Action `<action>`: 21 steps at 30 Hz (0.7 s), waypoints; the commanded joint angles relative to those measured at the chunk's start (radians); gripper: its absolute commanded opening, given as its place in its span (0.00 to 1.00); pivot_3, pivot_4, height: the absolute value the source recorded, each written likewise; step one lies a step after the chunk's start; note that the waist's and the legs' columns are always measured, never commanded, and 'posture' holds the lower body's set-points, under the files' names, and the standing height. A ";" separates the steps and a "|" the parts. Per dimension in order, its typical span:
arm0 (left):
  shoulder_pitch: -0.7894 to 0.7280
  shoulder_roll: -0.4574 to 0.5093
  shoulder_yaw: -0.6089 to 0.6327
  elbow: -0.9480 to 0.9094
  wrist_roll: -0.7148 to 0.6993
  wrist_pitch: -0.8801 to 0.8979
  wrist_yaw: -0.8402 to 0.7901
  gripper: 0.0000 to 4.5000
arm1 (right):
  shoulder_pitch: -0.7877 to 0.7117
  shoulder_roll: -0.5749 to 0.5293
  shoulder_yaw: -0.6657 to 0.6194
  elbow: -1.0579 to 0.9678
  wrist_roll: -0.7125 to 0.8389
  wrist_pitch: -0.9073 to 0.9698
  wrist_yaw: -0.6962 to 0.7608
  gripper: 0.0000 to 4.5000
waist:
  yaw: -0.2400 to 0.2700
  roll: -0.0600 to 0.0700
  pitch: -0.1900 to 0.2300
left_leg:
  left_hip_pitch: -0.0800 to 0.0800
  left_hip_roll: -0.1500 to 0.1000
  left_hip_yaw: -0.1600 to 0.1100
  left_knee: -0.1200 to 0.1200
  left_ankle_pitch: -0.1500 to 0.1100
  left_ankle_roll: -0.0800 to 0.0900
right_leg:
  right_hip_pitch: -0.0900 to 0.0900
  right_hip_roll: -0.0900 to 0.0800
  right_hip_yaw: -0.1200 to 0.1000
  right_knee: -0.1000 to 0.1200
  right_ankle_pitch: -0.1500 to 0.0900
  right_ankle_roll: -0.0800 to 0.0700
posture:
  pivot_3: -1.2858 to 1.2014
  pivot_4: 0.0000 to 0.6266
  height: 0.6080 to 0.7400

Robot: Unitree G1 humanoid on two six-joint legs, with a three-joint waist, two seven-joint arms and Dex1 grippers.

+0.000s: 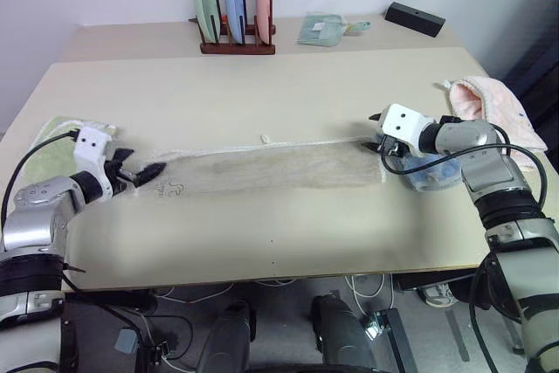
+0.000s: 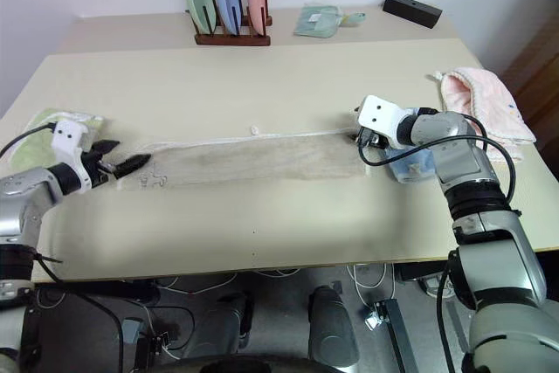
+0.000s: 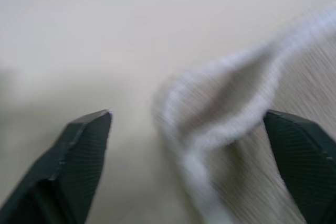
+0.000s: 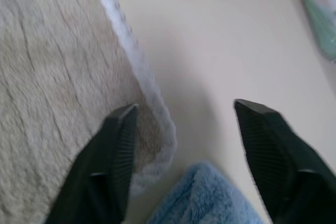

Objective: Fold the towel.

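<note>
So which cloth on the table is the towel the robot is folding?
Look at the big pale table. Across its middle, between the two robot hands, lies a long flat strip: that is the towel. It is tan with white corded edging and dark lettering near one end, unlike the green cloth, blue cloth or pink cloth.

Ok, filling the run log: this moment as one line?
towel: folded strip, flat | left gripper: open at end | right gripper: open at other end

towel mid-table | plate rack behind towel | left gripper at towel's left end | right gripper at towel's right end
</note>
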 commanded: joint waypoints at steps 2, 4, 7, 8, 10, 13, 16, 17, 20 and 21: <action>-0.022 -0.031 0.091 -0.023 -0.030 -0.007 0.109 0.99 | 0.066 -0.043 -0.086 -0.186 0.031 0.075 -0.041 0.62 | 0.000 0.000 0.000 | 0.000 0.000 0.000 0.000 0.000 0.000 | 0.000 0.000 0.000 0.000 0.000 0.000 | 0.52 0.24 1.00; -0.011 -0.043 0.100 -0.054 -0.036 -0.007 0.128 1.00 | 0.115 -0.051 -0.145 -0.304 0.090 0.180 -0.031 0.68 | 0.000 0.000 0.000 | 0.000 0.000 0.000 0.000 0.000 0.000 | 0.000 0.000 0.000 0.000 0.000 0.000 | 0.52 0.24 1.00; 0.042 -0.053 0.087 -0.174 -0.069 0.018 0.098 1.00 | 0.238 -0.061 -0.246 -0.540 0.246 0.407 0.016 0.92 | 0.001 0.000 0.000 | 0.000 0.000 0.000 0.000 0.000 0.000 | 0.000 0.000 0.000 0.000 0.000 0.000 | 0.52 0.24 1.00; 0.060 -0.054 0.078 -0.208 -0.074 0.020 0.090 1.00 | 0.275 -0.061 -0.271 -0.609 0.286 0.469 0.021 0.99 | 0.002 -0.001 0.000 | 0.000 0.000 0.000 0.000 0.000 0.000 | 0.000 0.000 0.000 0.000 0.000 0.000 | 0.52 0.24 1.00; 0.101 -0.053 0.053 -0.297 -0.082 0.030 0.068 1.00 | 0.382 -0.019 -0.360 -0.796 0.431 0.668 -0.018 0.99 | 0.003 -0.001 -0.001 | 0.000 0.000 -0.001 0.000 0.000 0.000 | 0.000 0.000 0.000 0.000 0.000 0.000 | 0.52 0.24 1.00; 0.129 -0.066 0.001 -0.420 -0.100 0.057 0.046 1.00 | 0.546 0.044 -0.449 -1.025 0.622 0.908 -0.082 0.99 | 0.008 -0.001 -0.001 | 0.000 0.000 -0.001 0.000 0.000 0.000 | 0.001 0.000 0.000 0.000 0.000 0.000 | 0.52 0.24 1.00; 0.140 -0.093 -0.105 -0.560 -0.118 0.080 0.009 1.00 | 0.641 0.177 -0.512 -1.141 0.762 1.118 -0.244 0.99 | 0.015 -0.001 -0.001 | 0.000 0.000 -0.001 0.002 0.000 0.000 | 0.002 0.000 0.000 0.000 0.000 0.000 | 0.52 0.24 1.00; 0.144 -0.101 -0.148 -0.600 -0.114 0.078 -0.008 1.00 | 0.656 0.230 -0.527 -1.160 0.791 1.180 -0.310 0.99 | 0.018 -0.002 -0.002 | 0.000 0.000 -0.001 0.002 0.000 0.000 | 0.002 0.000 0.000 0.000 0.000 -0.001 | 0.52 0.24 1.00; 0.139 -0.123 -0.255 -0.660 -0.090 0.060 -0.047 1.00 | 0.668 0.365 -0.547 -1.199 0.815 1.319 -0.486 0.99 | 0.024 -0.001 -0.002 | 0.001 0.000 0.000 0.001 0.000 0.000 | 0.003 0.000 0.001 0.000 0.000 -0.001 | 0.52 0.24 1.00; 0.133 -0.137 -0.280 -0.672 -0.091 0.062 -0.050 1.00 | 0.656 0.420 -0.572 -1.204 0.829 1.357 -0.546 0.99 | 0.024 0.000 -0.002 | 0.001 0.000 0.000 0.001 0.000 0.000 | 0.003 0.000 0.001 0.000 0.000 -0.001 | 0.52 0.24 1.00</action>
